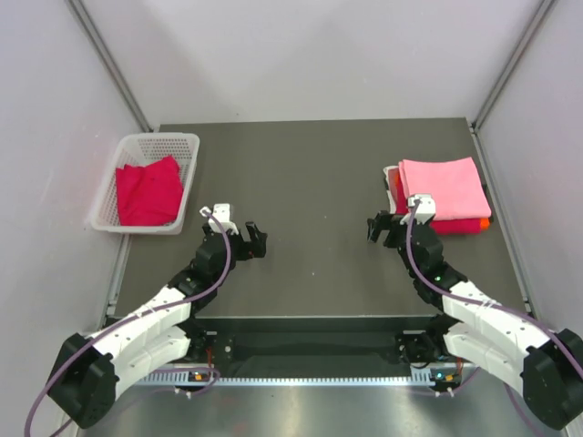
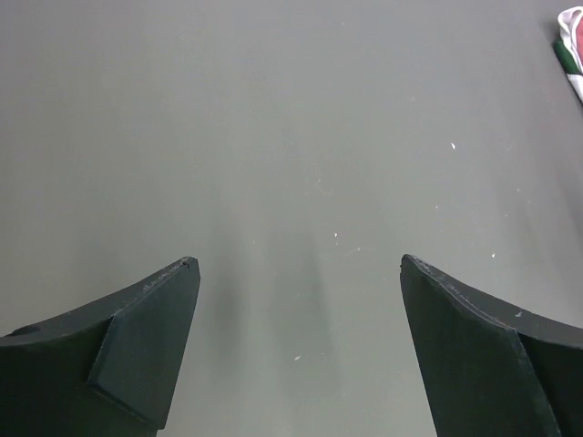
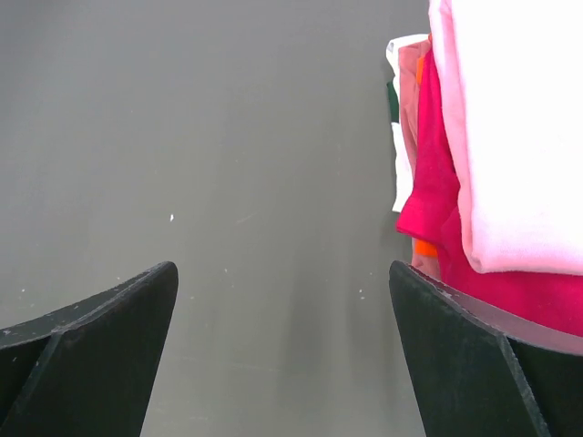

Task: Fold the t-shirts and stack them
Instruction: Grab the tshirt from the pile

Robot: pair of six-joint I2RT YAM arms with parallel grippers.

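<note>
The dark grey table [image 1: 319, 182] fills most of the floor between pale walls [image 1: 55, 109] that stand close along its left, right and far edges. Its whole middle is bare, from the far edge down to the arm bases, so the widest open room lies between the two arms.

On the right, just inside the right edge, sits the folded stack [image 1: 437, 196]. The light pink t-shirt [image 1: 444, 187] lies flat and square on top. A red t-shirt [image 1: 455, 225] shows under it along the near side, with a sliver of an orange t-shirt [image 1: 485, 221] at the near right corner. From the right wrist, a strip of white and dark green cloth [image 3: 398, 137] also pokes out at the pile's side.

At the far left corner, hard by the left edge, stands the white perforated basket [image 1: 159, 138]. I cannot tell whether it overhangs the edge. One crimson t-shirt [image 1: 146, 191] lies crumpled inside, filling most of the bottom.

The left gripper [image 1: 252, 238] hangs low over bare table near the basket's near right corner, apart from it, its jaws spread wide with nothing between them. The right gripper [image 1: 383, 229] is just beside the stack's near left corner, its jaws equally wide and holding nothing. One finger is close by the red layer, and I cannot tell whether it touches.
</note>
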